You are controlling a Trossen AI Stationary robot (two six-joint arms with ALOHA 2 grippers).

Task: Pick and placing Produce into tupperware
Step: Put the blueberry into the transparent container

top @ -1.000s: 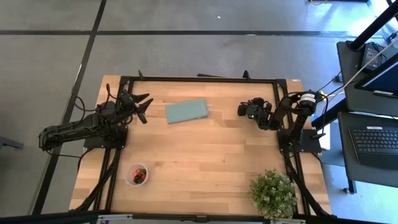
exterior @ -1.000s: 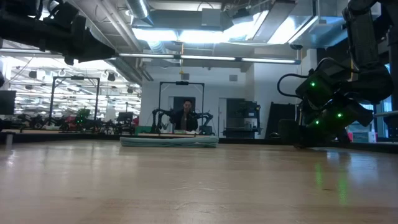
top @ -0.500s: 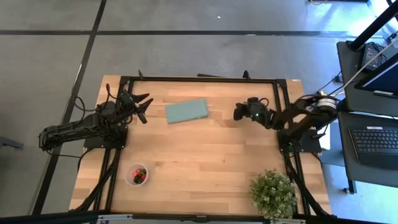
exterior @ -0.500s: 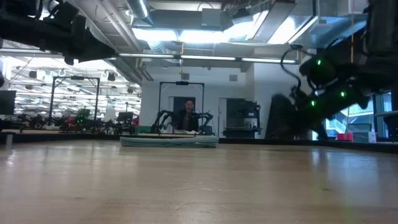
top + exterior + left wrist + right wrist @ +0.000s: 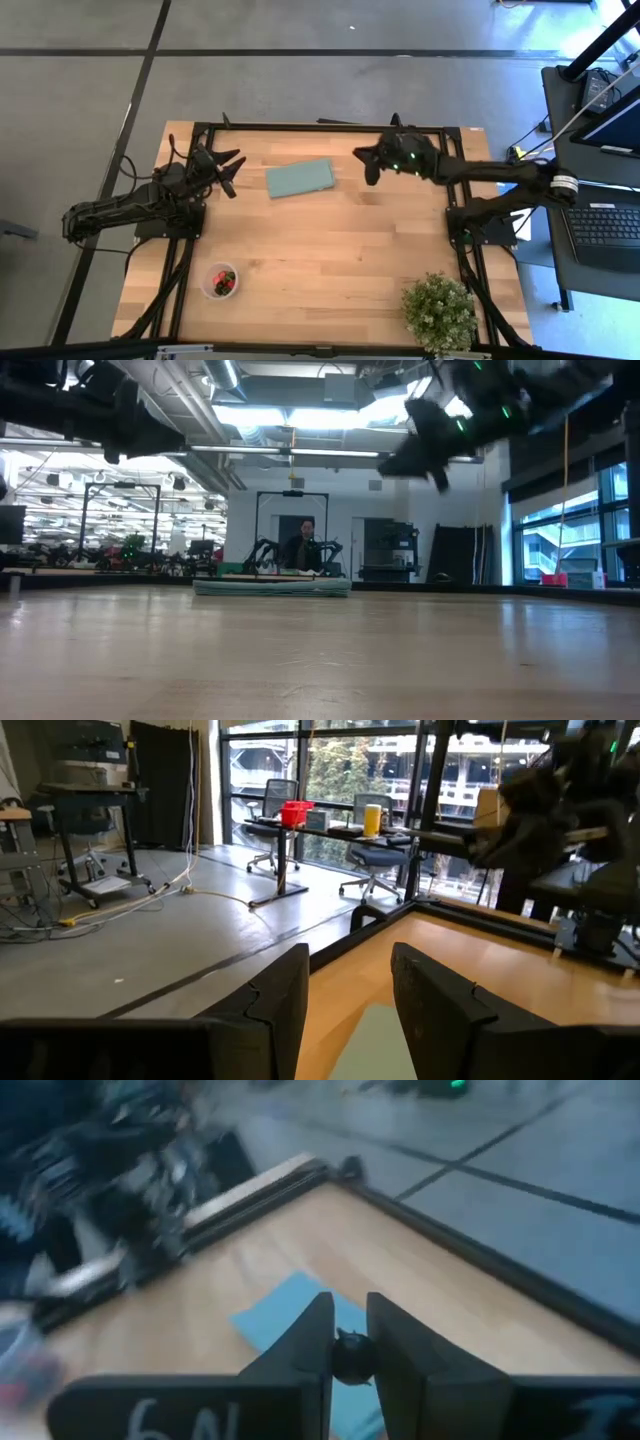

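Berry (image 5: 351, 1354) in right gripper (image 5: 349, 1342), just right of teal mat (image 5: 287, 1322)

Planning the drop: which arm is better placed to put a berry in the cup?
Right: the right gripper pinches a dark berry; the left gripper hangs open and empty, though the cup stands on the left side of the table.

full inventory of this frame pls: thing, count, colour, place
table: 1, light wood with a black frame, centre
cup: 1, clear, near left side of table, holds red and dark berries
berry: 1, dark, between right gripper's fingers
mat: 1, teal, far side of table, left of centre
plant: 1, green, near right corner
laptop: 1, dark, side bench right of table
person: 1, dark top, room behind the table
left gripper: open, far left, waiting
right gripper: shut on berry, raised, just right of mat
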